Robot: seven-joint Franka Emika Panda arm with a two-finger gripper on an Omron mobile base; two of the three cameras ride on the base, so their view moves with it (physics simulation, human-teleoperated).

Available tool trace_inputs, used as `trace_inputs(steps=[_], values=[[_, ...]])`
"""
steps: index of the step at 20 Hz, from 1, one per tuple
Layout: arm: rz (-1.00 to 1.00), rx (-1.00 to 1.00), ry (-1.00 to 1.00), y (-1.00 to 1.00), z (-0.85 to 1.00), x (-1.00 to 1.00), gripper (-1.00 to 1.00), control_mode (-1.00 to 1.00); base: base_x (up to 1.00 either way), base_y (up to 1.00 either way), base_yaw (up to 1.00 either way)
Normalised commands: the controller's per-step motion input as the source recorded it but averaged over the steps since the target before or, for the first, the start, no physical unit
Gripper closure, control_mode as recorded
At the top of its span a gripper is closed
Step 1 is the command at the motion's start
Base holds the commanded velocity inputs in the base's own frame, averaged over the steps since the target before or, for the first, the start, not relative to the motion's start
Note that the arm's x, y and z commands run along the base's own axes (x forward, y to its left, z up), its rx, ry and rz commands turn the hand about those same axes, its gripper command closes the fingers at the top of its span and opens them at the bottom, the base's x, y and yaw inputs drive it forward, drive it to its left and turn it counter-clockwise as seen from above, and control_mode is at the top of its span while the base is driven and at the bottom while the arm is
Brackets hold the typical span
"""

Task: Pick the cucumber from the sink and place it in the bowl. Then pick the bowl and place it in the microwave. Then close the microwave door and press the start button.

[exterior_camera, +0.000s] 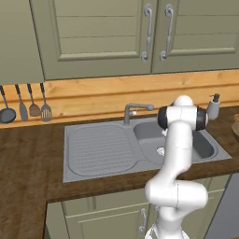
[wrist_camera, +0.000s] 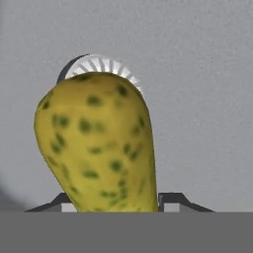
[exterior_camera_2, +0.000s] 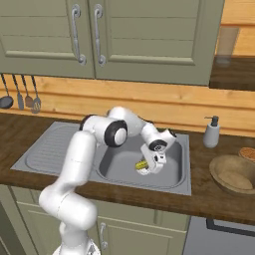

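We find the gripper (exterior_camera_2: 145,168) at centre frame in the right base view, lowered into the sink (exterior_camera_2: 40,149) basin, with the cucumber (exterior_camera_2: 141,164) between its fingers. In the hand view the cucumber (wrist_camera: 99,143) takes up the middle of the frame, its lower end sitting between the two dark fingertips (wrist_camera: 170,200) at the bottom edge. The fingers appear pinched on it, one at each side. Behind its upper end we see the round drain (wrist_camera: 101,64), partly covered, on the grey basin floor.

In the left base view the arm hides the gripper; the sink (exterior_camera: 93,154) spans mid frame, drainboard to the left, faucet (exterior_camera: 133,111) above centre, and the drain (exterior_camera: 160,151) just left of the arm.

The bowl (exterior_camera_2: 234,174) rests on the counter (exterior_camera_2: 209,196) at the right edge of the right base view, well apart from the basin. A soap dispenser (exterior_camera_2: 212,132) stands above and left of it. Utensils (exterior_camera_2: 20,97) hang at upper left, below the cabinet doors (exterior_camera_2: 99,35).
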Motion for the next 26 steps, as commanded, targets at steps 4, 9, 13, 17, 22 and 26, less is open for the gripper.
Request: trace_inputs(steps=[4, 9, 13, 17, 22, 26], values=[[0.09, -0.26, -0.17, -0.24, 1.00, -0.75, 1.00, -1.00, 0.00, 0.00, 0.00], [0.07, -0.37, -0.22, -0.14, 1.00, -0.78, 1.00, -1.00, 0.00, 0.00, 0.00], [0.05, -0.42, -0.31, -0.13, 1.00, -0.62, 1.00, -1.00, 0.00, 0.00, 0.00], [0.01, -0.32, -0.25, -0.38, 1.00, -0.49, 1.00, -1.00, 0.00, 0.00, 0.00], [0.00, -0.15, -0.09, -0.61, 0.99, -0.33, 1.00, -1.00, 0.00, 0.00, 0.00], [-0.05, -0.03, 0.00, -0.62, 0.89, 0.00, 1.00, -1.00, 0.00, 0.00, 0.00]])
